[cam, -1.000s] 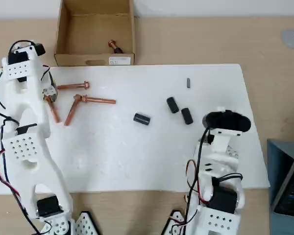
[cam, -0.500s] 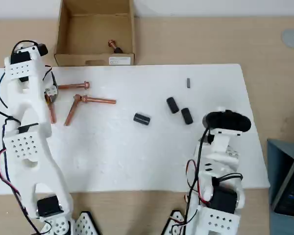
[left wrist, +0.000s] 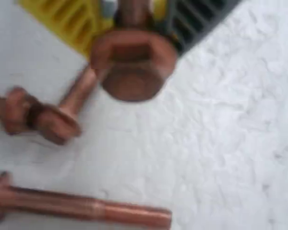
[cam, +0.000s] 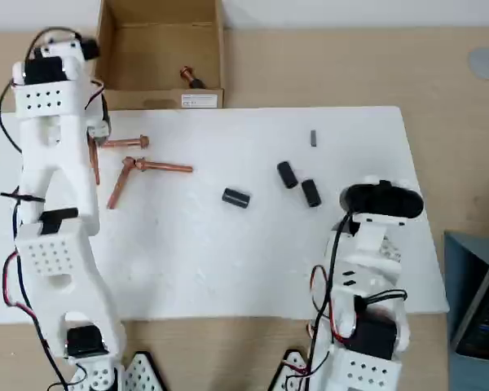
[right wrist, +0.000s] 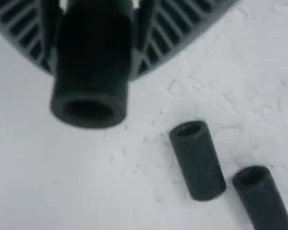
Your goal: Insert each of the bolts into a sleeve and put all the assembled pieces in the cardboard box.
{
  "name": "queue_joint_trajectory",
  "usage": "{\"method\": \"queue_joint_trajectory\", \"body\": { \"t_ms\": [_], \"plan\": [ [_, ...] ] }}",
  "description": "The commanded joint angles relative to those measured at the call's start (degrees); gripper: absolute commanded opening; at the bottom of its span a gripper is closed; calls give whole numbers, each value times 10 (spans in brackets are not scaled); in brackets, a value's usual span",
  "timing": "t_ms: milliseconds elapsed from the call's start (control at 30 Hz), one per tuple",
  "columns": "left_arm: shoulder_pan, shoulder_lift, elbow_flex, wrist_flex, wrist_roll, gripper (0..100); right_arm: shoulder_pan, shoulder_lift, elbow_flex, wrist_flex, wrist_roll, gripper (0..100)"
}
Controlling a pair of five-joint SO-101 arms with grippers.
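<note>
The left jaws are pinched on a copper bolt (left wrist: 133, 64), whose broad flanged hex head faces the wrist camera. It hangs just above the white sheet (cam: 228, 261), a pebbly, foam-like mat that covers most of the tan surface (cam: 350, 65). Three more copper bolts lie loose near it at the sheet's far left corner: one alone (cam: 122, 143) and two (cam: 159, 166) (cam: 118, 186) with their heads touching in a V.

The right jaws, dark and ribbed, are clamped on a short black sleeve (right wrist: 89, 108), a smooth tube with its open bore showing, held over the sheet's right side. Two sleeves (cam: 287, 174) (cam: 310, 192) lie just beside each other close by, and a third (cam: 236, 198) sits towards the middle.

One assembled piece (cam: 190, 77) rests inside the open cardboard box (cam: 106, 57), beyond the sheet's far edge.
</note>
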Motion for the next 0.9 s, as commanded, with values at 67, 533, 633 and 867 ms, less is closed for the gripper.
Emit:
{"method": "queue_joint_trajectory", "body": {
  "t_ms": [67,533,633,867],
  "plan": [
    [24,-146,55,6,3,3,-1,-65,-42,-11,14,9],
    [111,-531,468,-22,2,3,-64,-65,-80,62,14,9],
    [111,-613,569,-72,2,2,-67,-65,-80,64,14,9],
    [113,-832,835,-243,1,2,-149,-65,-79,62,27,9]
  ]
}}
